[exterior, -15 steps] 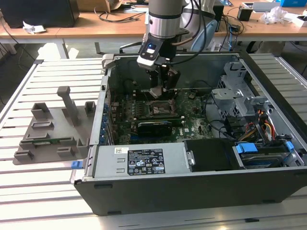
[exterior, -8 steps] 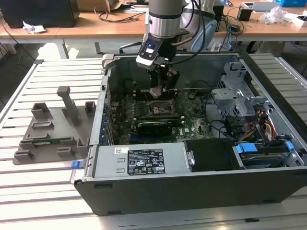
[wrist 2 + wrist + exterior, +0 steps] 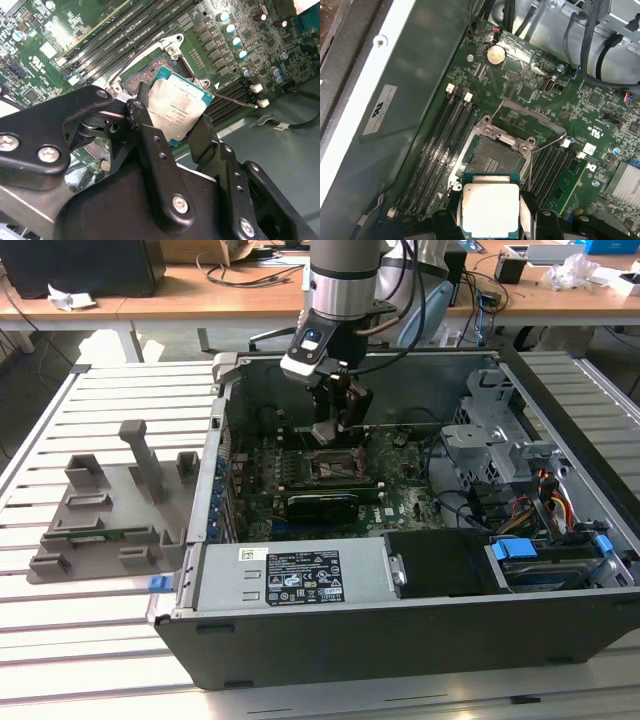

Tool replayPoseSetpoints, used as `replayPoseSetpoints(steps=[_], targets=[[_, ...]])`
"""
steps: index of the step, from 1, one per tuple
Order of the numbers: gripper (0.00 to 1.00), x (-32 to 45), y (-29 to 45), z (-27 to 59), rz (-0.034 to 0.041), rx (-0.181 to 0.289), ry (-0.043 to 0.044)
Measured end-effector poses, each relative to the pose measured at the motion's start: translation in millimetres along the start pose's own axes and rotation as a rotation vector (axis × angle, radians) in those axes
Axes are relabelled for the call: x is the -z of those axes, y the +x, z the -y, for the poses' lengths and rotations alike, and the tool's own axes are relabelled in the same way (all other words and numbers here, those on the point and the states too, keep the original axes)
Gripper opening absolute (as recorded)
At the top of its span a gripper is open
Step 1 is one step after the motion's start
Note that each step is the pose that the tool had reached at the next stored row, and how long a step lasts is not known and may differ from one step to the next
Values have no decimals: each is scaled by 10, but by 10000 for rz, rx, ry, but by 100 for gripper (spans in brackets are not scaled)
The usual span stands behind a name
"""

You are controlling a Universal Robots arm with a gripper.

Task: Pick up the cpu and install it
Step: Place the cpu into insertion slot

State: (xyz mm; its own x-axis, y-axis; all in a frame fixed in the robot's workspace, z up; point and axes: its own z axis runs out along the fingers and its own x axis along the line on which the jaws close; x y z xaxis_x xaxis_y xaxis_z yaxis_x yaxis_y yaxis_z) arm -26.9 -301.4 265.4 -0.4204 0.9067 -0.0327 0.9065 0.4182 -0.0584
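Black metal fingers (image 3: 150,140) of my hand (image 3: 172,114) sit closest to the lens, clamped on two opposite edges of the small flat square cpu (image 3: 177,112) with its dull silvery top and thin teal rim.

Cpu: off the board, tilted, held over one edge of the square metal-framed socket (image 3: 495,155) on the green motherboard (image 3: 520,92). It is not seated.

Socket: contact field bare; silvery load frame (image 3: 530,117) stands open. Long black memory slots (image 3: 440,145) run along both of its sides.

Exterior view: my hand (image 3: 338,415) reaches down inside the open dark grey computer case (image 3: 400,640), which lies on the pale slatted metal bench (image 3: 110,400). Grey plastic fixture tray (image 3: 100,510) rests on the bench at the exterior view's left of the case, well apart from my hand.
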Motion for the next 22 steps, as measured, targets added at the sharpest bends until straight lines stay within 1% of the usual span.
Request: replayPoseSetpoints(steps=[3,5,7,9,10,12,14,22], targets=[[55,-1,0,-1,6,-142,10],[55,0,0,0,51,-294,41],[55,0,0,0,60,-377,49],[55,0,0,0,106,-585,83],[55,0,0,0,143,-706,107],[55,0,0,0,172,-803,126],[55,0,0,0,217,-1039,161],[55,0,0,0,289,-1784,243]])
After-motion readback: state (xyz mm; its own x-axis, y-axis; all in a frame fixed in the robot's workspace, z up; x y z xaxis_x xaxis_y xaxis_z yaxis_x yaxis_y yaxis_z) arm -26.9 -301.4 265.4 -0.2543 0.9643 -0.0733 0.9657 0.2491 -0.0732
